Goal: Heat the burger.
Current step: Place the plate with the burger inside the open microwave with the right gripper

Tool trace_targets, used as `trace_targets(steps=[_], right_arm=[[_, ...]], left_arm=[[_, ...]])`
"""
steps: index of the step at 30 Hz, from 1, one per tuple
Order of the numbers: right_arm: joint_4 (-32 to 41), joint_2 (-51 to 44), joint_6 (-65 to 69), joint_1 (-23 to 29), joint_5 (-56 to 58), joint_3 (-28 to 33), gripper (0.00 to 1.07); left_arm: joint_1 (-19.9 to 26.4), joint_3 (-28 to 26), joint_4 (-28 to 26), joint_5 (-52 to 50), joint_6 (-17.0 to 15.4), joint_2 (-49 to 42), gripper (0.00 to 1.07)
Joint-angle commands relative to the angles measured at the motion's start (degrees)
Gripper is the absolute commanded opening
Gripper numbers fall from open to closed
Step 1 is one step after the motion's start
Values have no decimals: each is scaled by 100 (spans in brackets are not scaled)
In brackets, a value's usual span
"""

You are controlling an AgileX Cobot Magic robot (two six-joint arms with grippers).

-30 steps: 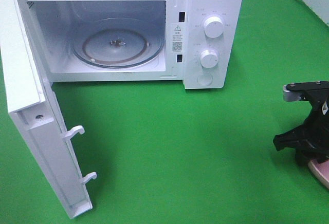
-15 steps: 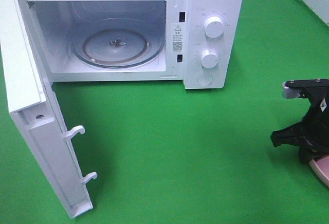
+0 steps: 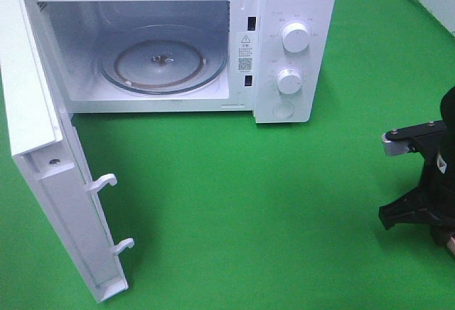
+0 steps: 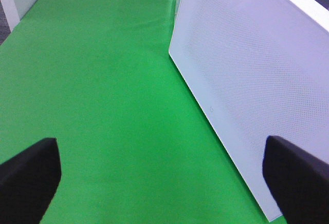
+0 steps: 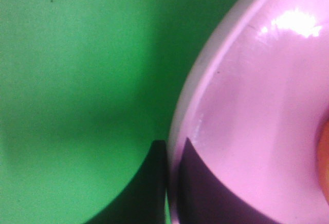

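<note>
We are gripping one pink plate [image 5: 257,106] by its rim.
Our right fingers [image 5: 139,193] are pinching it, one burger [image 5: 325,157] sitting on it; left fingers [image 4: 28,183] are standing wide beside one two-knob microwave [image 3: 313,11].

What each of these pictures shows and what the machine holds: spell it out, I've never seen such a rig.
It is a robot with two arms, each ending in a gripper. The high view looks down on a green cloth with a white microwave, its door swung open. The other two cameras ride on the wrists. The left gripper is open beside the door. The right gripper is shut on the rim of a pink plate; the orange sliver at the edge is likely the burger.
</note>
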Motion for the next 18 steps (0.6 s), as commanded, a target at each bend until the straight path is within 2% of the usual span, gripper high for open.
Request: trace_targets(steps=[1, 8, 18], right_arm=[[-286, -40, 361, 229, 275, 34, 0], [-848, -40, 934, 699, 665, 34, 0], [-1197, -40, 1266, 1134, 1077, 74, 0]], left_arm=[[-6, -6, -17, -40, -29, -6, 100], [-6, -6, -17, -40, -29, -6, 100], [-6, -6, -17, -40, -29, -6, 100]])
